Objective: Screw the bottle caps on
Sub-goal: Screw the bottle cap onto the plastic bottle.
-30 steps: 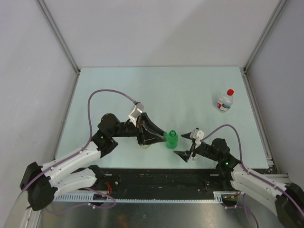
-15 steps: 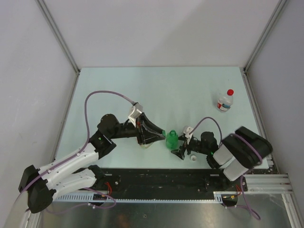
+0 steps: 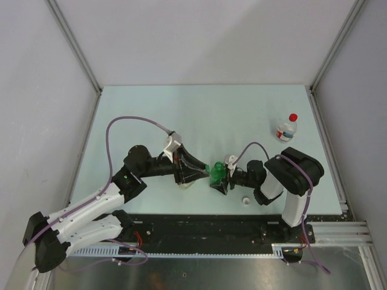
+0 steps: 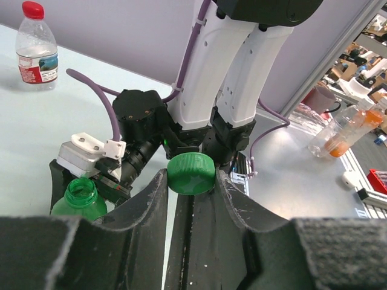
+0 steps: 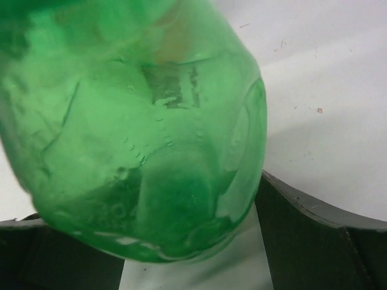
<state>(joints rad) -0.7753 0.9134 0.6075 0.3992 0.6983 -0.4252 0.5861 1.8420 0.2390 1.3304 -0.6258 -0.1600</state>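
Observation:
In the left wrist view, my left gripper is shut on the green cap, pinched between its fingertips. The open-necked green bottle stands just right of that gripper; its bare mouth shows lower left. My right gripper reaches in from the right and straddles the bottle low down, jaws wide. The green bottle fills the right wrist view, with a finger on either side. A white cap lies on the table near the front edge. The red cap sits on the small clear bottle.
The small red-labelled bottle stands alone at the back right of the table. A pale object is partly hidden under my left gripper. The right arm's elbow rises behind its gripper. Bottles with orange contents stand beyond the table.
My right arm swung left and brought its gripper around the green bottle, jaws narrowing. The white cap now shows uncovered on the table. The left gripper holds steady with the green cap.

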